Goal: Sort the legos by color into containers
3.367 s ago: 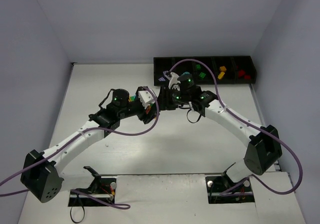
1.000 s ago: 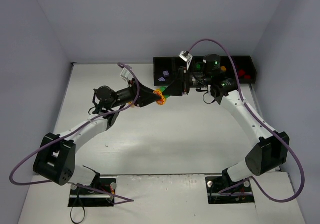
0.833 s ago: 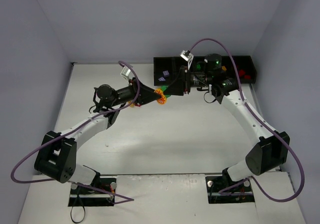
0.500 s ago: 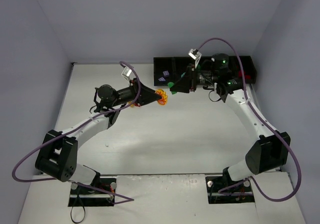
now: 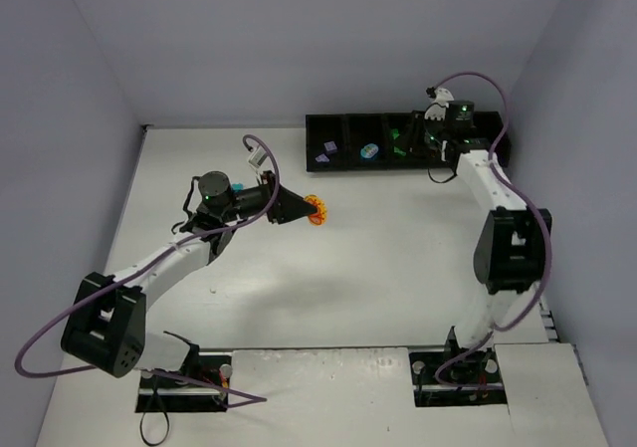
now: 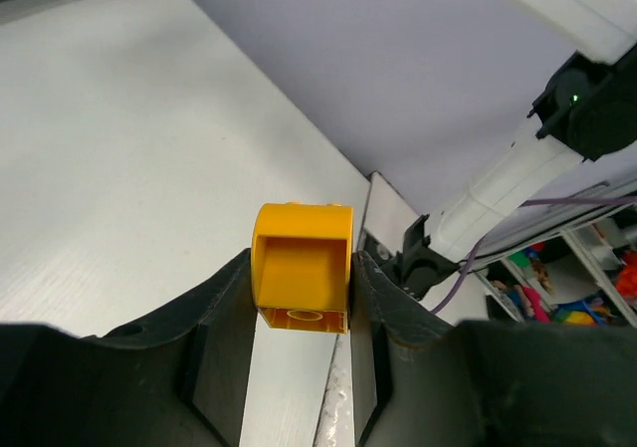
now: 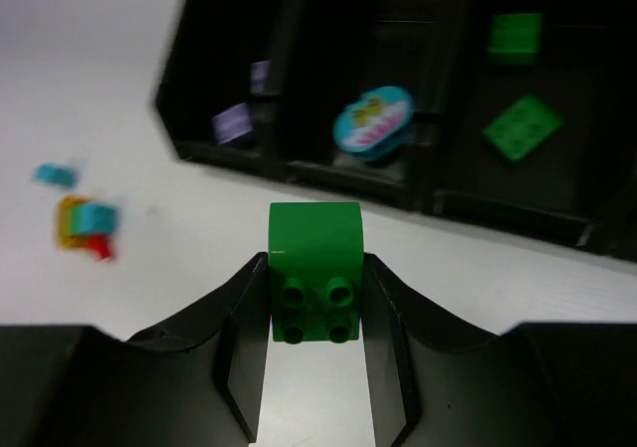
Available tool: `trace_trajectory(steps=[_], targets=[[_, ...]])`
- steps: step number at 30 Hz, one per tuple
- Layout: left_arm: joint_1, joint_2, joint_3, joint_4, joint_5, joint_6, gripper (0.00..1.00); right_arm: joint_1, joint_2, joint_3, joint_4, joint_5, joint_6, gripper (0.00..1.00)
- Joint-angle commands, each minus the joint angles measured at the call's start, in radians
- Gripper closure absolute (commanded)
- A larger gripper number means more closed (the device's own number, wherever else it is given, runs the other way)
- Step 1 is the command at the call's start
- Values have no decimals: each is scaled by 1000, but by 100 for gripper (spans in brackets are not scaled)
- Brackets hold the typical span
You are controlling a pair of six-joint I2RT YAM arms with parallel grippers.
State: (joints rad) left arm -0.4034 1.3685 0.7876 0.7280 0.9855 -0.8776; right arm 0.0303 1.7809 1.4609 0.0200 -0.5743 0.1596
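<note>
The left tool (image 6: 302, 313) squeezed a yellow brick (image 6: 302, 258) between its fingers, out over the white counter (image 6: 119, 148). The right tool (image 7: 316, 303) pinched a green brick (image 7: 316, 258) close to the long black tray (image 7: 478, 213). In the tray's bins lay lilac bricks (image 7: 232, 123), a round teal piece (image 7: 373, 123) and flat green bricks (image 7: 523, 126)

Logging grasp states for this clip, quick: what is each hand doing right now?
Left hand: closed, holding the orange brick.
Right hand: closed, holding the green brick.
</note>
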Motion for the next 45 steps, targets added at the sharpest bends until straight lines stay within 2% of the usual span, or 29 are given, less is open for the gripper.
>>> trace_trajectory(steps=[1,5,8,9,11,12,14,15,18,21,23,24,26,27,31,36,38,45], targets=[[8,-101,62,-221,-53,219,100,-1,115,155,43,313,-31,99],[8,-143,79,-369,-94,296,100,-1,254,312,40,424,-32,95],[8,-160,82,-426,-126,333,100,-1,365,419,34,456,-40,80],[8,-163,84,-430,-133,339,100,-1,385,444,28,458,-43,68],[8,-172,79,-444,-143,344,100,-1,428,499,18,450,-49,55],[8,-175,78,-449,-148,348,100,-1,439,512,15,439,-55,44],[8,-181,79,-457,-154,354,100,-1,449,533,12,424,-69,34],[8,-180,78,-458,-156,359,100,-3,446,544,8,410,-71,27],[8,-172,85,-460,-156,364,100,-6,405,532,3,366,-71,19],[8,-164,93,-447,-157,370,100,-7,324,477,-11,286,-63,19],[8,-161,104,-441,-162,368,100,-7,235,425,-11,190,-31,25],[8,-155,108,-429,-157,368,100,-7,201,367,-9,45,-16,27],[8,-148,119,-418,-143,368,100,5,118,307,-5,-114,29,31],[8,-138,122,-405,-139,370,100,16,92,249,-2,-245,44,33],[8,-117,142,-383,-123,355,100,100,-61,91,6,-450,66,38],[8,-112,142,-311,-122,289,100,221,-216,-100,46,-530,67,35],[8,-112,137,-283,-128,238,100,261,-268,-164,69,-581,69,31],[8,-91,49,63,-154,-9,100,284,-365,-263,97,-634,73,26]])
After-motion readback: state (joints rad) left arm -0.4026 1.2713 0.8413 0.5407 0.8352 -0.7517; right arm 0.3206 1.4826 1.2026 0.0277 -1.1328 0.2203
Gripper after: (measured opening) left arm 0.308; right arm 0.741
